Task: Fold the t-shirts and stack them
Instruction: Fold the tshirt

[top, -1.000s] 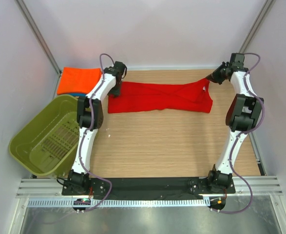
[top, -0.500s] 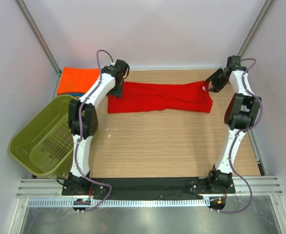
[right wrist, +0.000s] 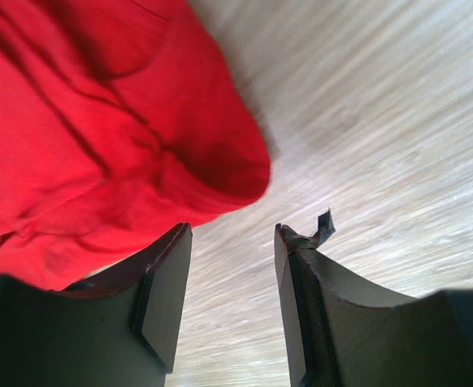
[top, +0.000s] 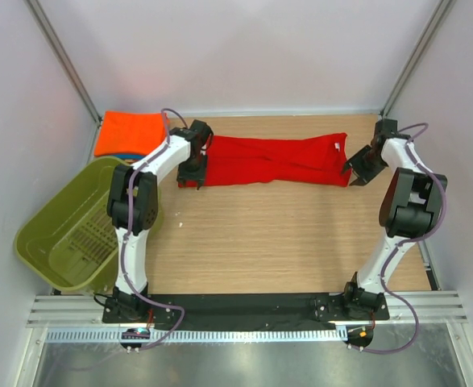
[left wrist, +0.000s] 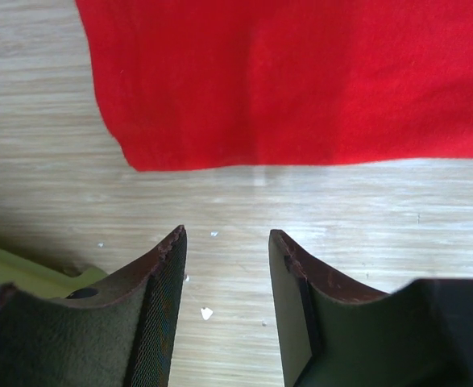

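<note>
Basket [top: 35, 242] near-left of red t-shirt [top: 268, 161], rim partly behind L arm. L gripper [left wrist: 226, 235] fingers spread, empty, just off its left hem corner. R gripper [right wrist: 232, 230] spread, empty, at its right end. Bare table [top: 284, 234] nearside. Orange t-shirt [top: 130, 131] far-left of it, hiding most of the blue t-shirt [top: 120, 153].

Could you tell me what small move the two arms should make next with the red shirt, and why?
The left gripper and right gripper are open and empty, each just short of a near corner of the red shirt, which lies as a long strip on the table. So probably ease both forward onto those corners and close, ready for the next fold.
</note>
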